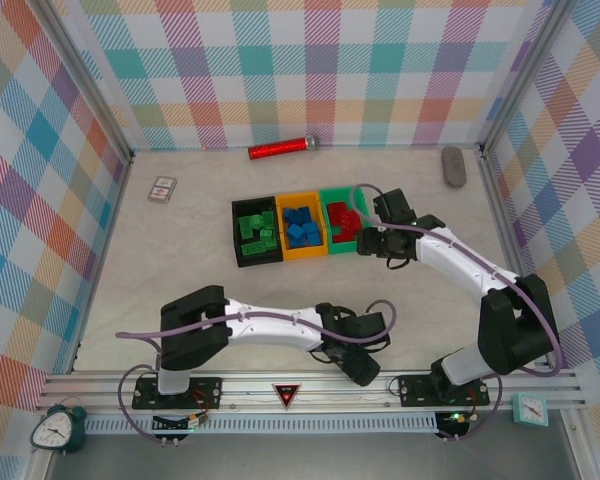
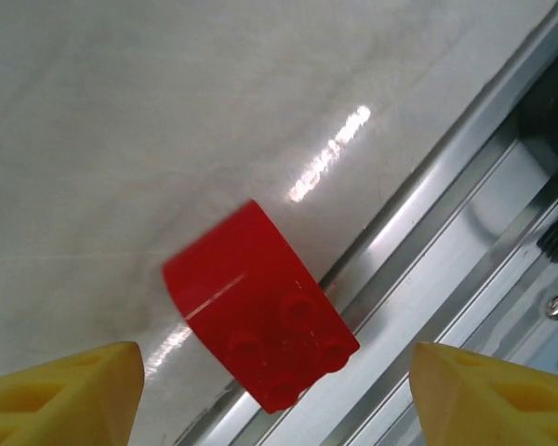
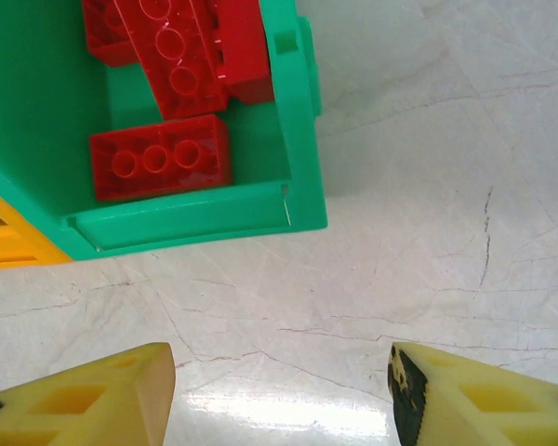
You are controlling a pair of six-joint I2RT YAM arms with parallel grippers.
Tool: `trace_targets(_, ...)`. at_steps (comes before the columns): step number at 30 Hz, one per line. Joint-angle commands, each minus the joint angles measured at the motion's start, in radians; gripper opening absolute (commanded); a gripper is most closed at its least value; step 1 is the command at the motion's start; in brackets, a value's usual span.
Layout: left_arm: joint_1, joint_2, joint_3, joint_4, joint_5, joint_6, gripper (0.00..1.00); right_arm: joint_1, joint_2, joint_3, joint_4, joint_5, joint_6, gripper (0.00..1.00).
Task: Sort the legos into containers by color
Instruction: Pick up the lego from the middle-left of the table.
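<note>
Quick rundown, using the row of three joined bins (image 1: 302, 256) as the reference point. The black bin (image 1: 238, 235) on the left end has the green legos (image 1: 255, 232). The orange-yellow bin (image 1: 300, 198) in the middle has the blue legos (image 1: 300, 225). The green bin (image 3: 205, 218) on the right end has the red legos (image 3: 158, 160), a few of them stacked over each other. The right tool (image 3: 279, 400) hangs over bare table (image 3: 428, 186) just off the near right corner of the green bin. Its jaws are spread apart with nothing between them, so it's empty. One stray red lego (image 2: 260, 325) isn't in any bin. It lies well apart from the row on the near side and a bit to the right, where the table surface meets the metal rail (image 2: 465, 214), with its studs facing the wrist camera. The left tool (image 2: 277, 395) is down over that brick, with its yellow fingertips (image 2: 65, 395) wide apart on either side and not touching it, so it's open and holding nothing. Other stuff lying around: a red glittery cylinder (image 1: 280, 149) beyond the bins at the far wall, a small flat card box (image 1: 162, 189) off to the far left of the row, and a grey oblong thing (image 1: 453, 166) off to the far right. Can't tell what that last one is.
</note>
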Motion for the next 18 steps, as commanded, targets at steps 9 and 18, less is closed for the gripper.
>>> trace_targets(9,-0.013,0.048,0.084,-0.135,-0.107,0.012,0.26,-0.008,-0.062,-0.051,0.015,0.019,0.008,0.63)
trace_targets(18,0.172,-0.062,0.047,-0.125,-0.134,0.071,0.21,-0.016,-0.12,-0.116,-0.002,0.024,0.021,0.63)
